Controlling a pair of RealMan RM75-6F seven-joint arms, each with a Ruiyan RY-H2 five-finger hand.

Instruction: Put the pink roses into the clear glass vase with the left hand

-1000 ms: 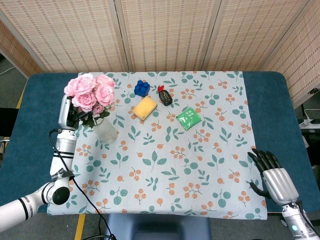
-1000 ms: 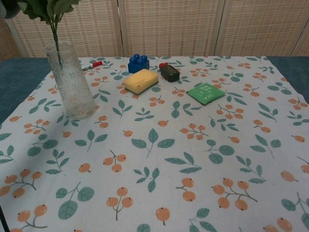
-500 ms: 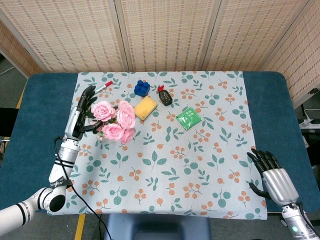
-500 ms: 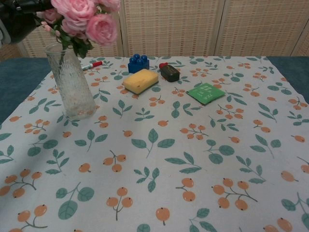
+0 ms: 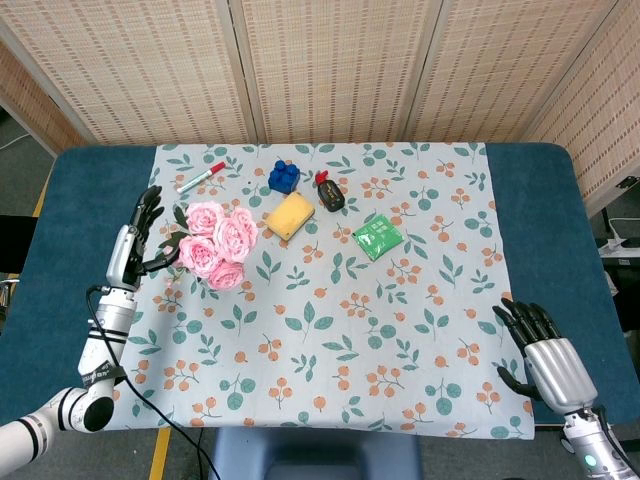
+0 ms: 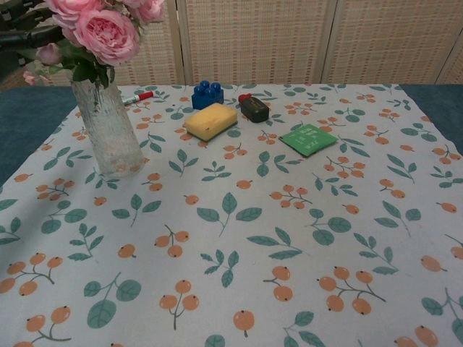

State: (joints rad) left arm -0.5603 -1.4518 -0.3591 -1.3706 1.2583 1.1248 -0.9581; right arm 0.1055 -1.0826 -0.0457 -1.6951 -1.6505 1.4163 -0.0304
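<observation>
Though no label reads clearly, pink roses [image 6: 94, 32] fill the vase [image 6: 108, 134]; left hand [image 5: 140, 235] spread, empty.

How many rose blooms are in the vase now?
5 open pink roses show clustered atop the clear glass vase at the table's left; small buds or more blooms may be hidden.

Pink roses [image 6: 94, 29] with green leaves top a clear ribbed glass vase [image 6: 108, 130]. The white cloth [image 6: 239, 217] bears teal leaves and orange berries over a dark blue bench [image 5: 540, 230]. Nearby: yellow sponge [image 6: 210, 121], blue brick [image 6: 207, 94], green packet [image 6: 309, 139], red-capped marker [image 6: 137, 97].
</observation>
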